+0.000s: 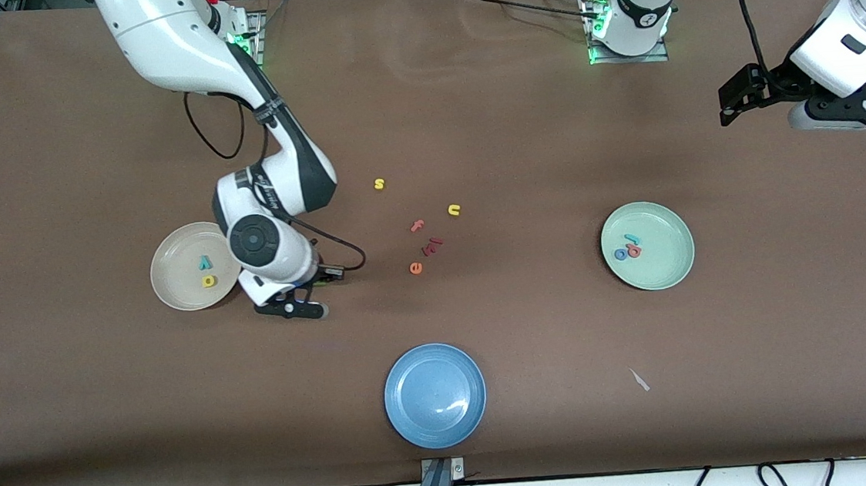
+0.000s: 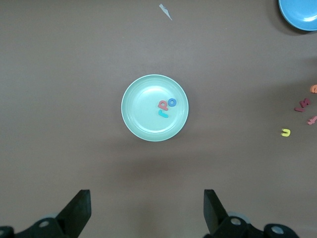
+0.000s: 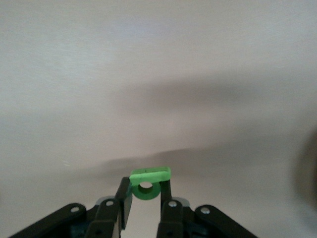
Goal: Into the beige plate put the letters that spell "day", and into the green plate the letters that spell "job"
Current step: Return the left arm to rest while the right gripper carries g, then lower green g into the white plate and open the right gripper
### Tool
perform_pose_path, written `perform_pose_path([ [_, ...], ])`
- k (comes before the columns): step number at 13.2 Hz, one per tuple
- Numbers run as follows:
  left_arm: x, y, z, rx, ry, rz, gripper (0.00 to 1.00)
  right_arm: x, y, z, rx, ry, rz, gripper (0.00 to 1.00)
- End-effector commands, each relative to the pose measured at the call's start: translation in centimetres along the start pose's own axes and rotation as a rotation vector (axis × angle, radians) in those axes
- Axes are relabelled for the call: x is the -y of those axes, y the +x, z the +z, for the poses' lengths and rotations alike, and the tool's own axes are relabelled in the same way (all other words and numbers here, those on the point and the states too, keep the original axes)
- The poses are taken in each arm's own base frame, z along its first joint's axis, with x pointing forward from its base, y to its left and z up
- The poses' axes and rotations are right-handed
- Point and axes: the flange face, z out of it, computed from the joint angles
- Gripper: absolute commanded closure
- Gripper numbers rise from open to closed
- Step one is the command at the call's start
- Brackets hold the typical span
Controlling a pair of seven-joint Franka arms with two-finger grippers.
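Note:
My right gripper (image 3: 146,191) is shut on the green "d" (image 3: 148,183), pinched between its fingertips. In the front view this gripper (image 1: 295,309) hangs over bare table just beside the beige plate (image 1: 173,275). That plate holds the teal "y" (image 1: 205,262) and the yellow "a" (image 1: 209,281). The green plate (image 1: 667,267) holds the teal "j" (image 1: 631,239), the blue "o" (image 1: 620,254) and the salmon "b" (image 1: 634,251). My left gripper (image 2: 146,208) waits open and high at the left arm's end of the table, looking down on the green plate (image 2: 143,121).
Loose letters lie mid-table: yellow "s" (image 1: 379,184), yellow "u" (image 1: 454,210), pink "f" (image 1: 417,226), dark red pieces (image 1: 432,245), orange "e" (image 1: 415,268). A blue plate (image 1: 435,395) sits near the front edge, with a white scrap (image 1: 639,380) beside it.

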Motion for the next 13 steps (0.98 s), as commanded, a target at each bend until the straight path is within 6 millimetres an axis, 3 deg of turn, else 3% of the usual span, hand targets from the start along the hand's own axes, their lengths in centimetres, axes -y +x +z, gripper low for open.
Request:
perform_pose_path([
  [1, -0.2, -0.5, -0.7, -0.010, -0.023, -0.025, 0.00, -5.2, -2.7, -1.9, 0.021, -0.015, -0.090, 0.79],
  [3, 0.5, -0.5, -0.2, 0.007, -0.023, -0.043, 0.00, -8.9, -3.9, -2.0, 0.018, -0.014, -0.143, 0.80],
  [5, 1.1, 0.0, -0.2, 0.012, -0.025, -0.055, 0.00, -12.8, -4.6, -0.8, -0.013, -0.014, -0.187, 0.80],
  [7, 2.3, 0.1, -1.9, -0.026, -0.027, -0.076, 0.00, -16.1, -3.9, -0.2, -0.032, -0.025, -0.231, 0.80],
  [10, 2.3, 0.7, -1.4, -0.020, -0.026, -0.073, 0.00, -20.6, -2.4, 0.1, -0.028, -0.051, -0.292, 0.80],
  [11, 2.2, 0.6, -2.0, -0.032, -0.023, -0.072, 0.00, -22.1, -1.8, 0.3, -0.027, -0.054, -0.303, 0.75],
  [12, 2.5, 0.8, -1.7, -0.028, -0.008, -0.073, 0.00, -22.7, -1.3, 0.3, -0.026, -0.052, -0.296, 0.28],
  [13, 2.9, 0.8, -2.0, -0.039, 0.019, -0.066, 0.00, -22.4, -0.9, -0.2, -0.030, -0.049, -0.288, 0.00],
])
